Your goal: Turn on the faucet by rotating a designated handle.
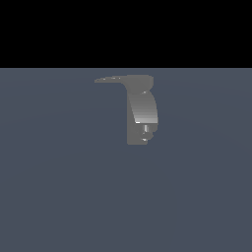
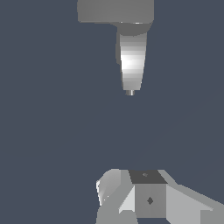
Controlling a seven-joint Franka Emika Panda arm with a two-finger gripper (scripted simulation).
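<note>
The grey metallic faucet [image 1: 141, 110] stands upright on the dark blue-grey floor, its curved body ending in a notched lower end. The handle [image 1: 110, 79], a thin tapering blade, projects from the top cap toward the exterior view's left. No part of the arm appears in the exterior view. The wrist view shows the faucet [image 2: 131, 61] ahead, its flat top part and handle [image 2: 94, 11] cut off by the picture's edge. The blocky grey parts of my gripper [image 2: 146, 192] are well apart from the faucet and touch nothing. How the jaws stand is unclear.
A plain dark blue-grey floor [image 1: 59, 187] surrounds the faucet on all sides. A black band fills the background above it. No other objects show.
</note>
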